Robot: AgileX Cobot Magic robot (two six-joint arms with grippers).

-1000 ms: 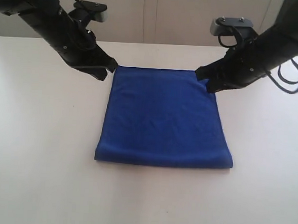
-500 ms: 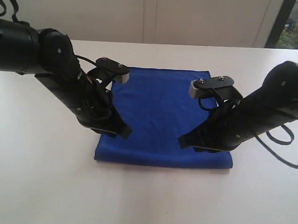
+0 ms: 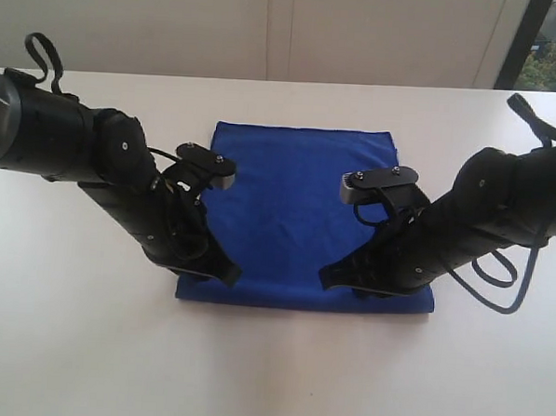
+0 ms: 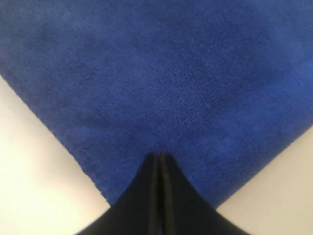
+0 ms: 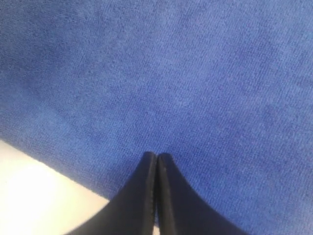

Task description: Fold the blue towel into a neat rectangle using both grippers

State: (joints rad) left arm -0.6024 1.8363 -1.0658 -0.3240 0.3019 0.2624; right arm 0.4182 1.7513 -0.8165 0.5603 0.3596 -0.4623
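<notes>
Blue towel (image 3: 302,200) sits dead centre of the frame, flat on the white worktop (image 3: 84,347), a tidy near-square with a plump rounded fold along its lower edge. Both arms are low over that lower edge. The left end effector (image 3: 226,275) is at the lower-left corner and the right end effector (image 3: 328,278) is just inside the lower-right corner. Both are pinched fully closed, tip against tip, and the wrist views show no cloth caught between them, only bare blue terry beyond the tips. Whether the tips are pressing on the fabric or hanging just above it, I can't tell.

Here's the danger. Closed tips can't pick anything up, so any sideways slide while touching would likely drag the terry and ruck that smooth top layer. If one arm pushes harder than the other, the fold edge could skew and the rectangle is lost. Watch the black cable loop (image 3: 498,275) hanging off the right arm too. It's near the lower-right corner and could catch the cloth on a sweep.
</notes>
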